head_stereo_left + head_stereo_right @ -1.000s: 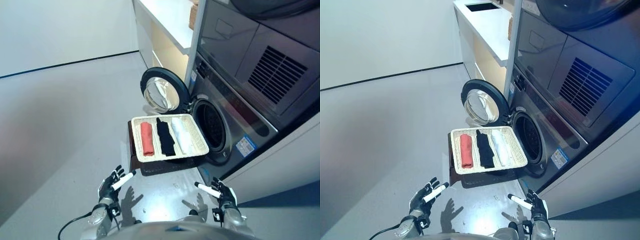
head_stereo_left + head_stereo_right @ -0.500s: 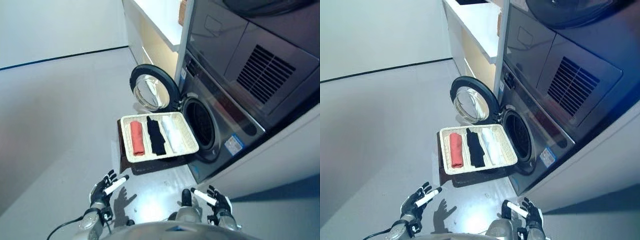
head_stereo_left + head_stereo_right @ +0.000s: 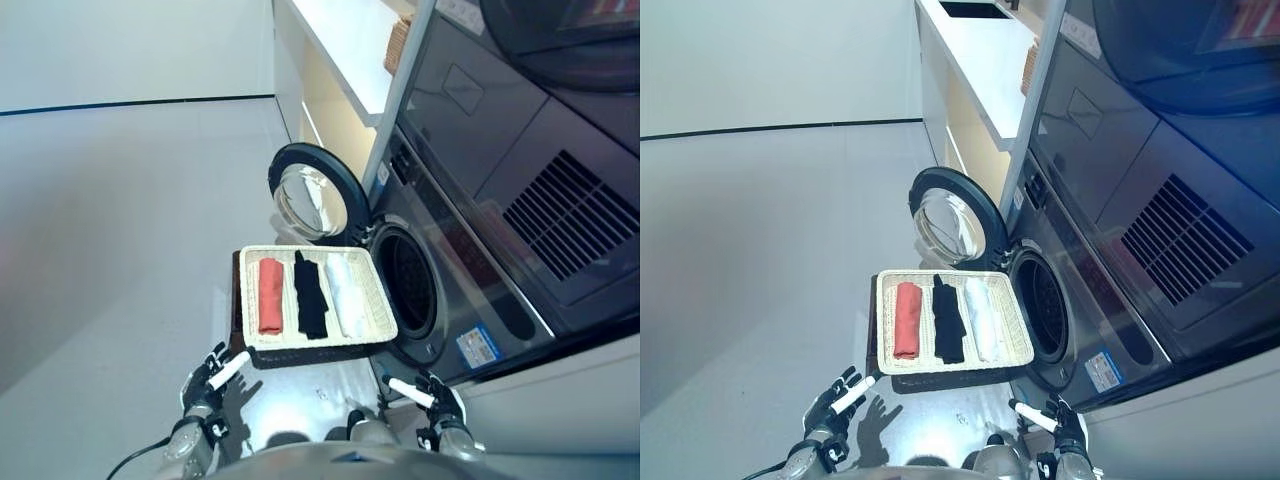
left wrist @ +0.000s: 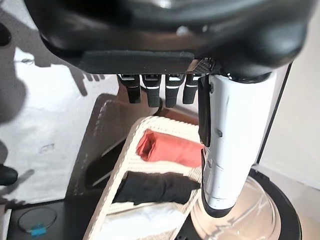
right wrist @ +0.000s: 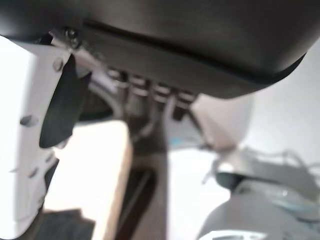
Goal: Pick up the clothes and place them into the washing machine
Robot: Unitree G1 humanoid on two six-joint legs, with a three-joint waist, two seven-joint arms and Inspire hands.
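Nearest you, your left hand (image 3: 207,378) hangs well above the floor (image 3: 110,250) with its fingers spread and relaxed, holding nothing; its white-covered thumb points toward the near left corner of the tray. Your right hand (image 3: 437,395) hangs at the same level on the other side, fingers loosely extended and empty, thumb angled inward. Both hands sit short of the wicker tray (image 3: 379,297), which rests on a dark stand (image 3: 300,356) just in front of the washing machine (image 3: 470,270). In the tray you have three rolled clothes lying side by side, each running from the near edge to the far edge: a red roll (image 3: 270,295) by the left edge, a black roll (image 3: 311,297) in the middle, and a white roll (image 3: 344,296) by the right edge, closest to the drum opening (image 3: 410,285). Beyond the tray, the round door (image 3: 312,195) stands swung open to the left of the dark drum. Farther back, a white countertop (image 3: 350,40) runs beside the machine.
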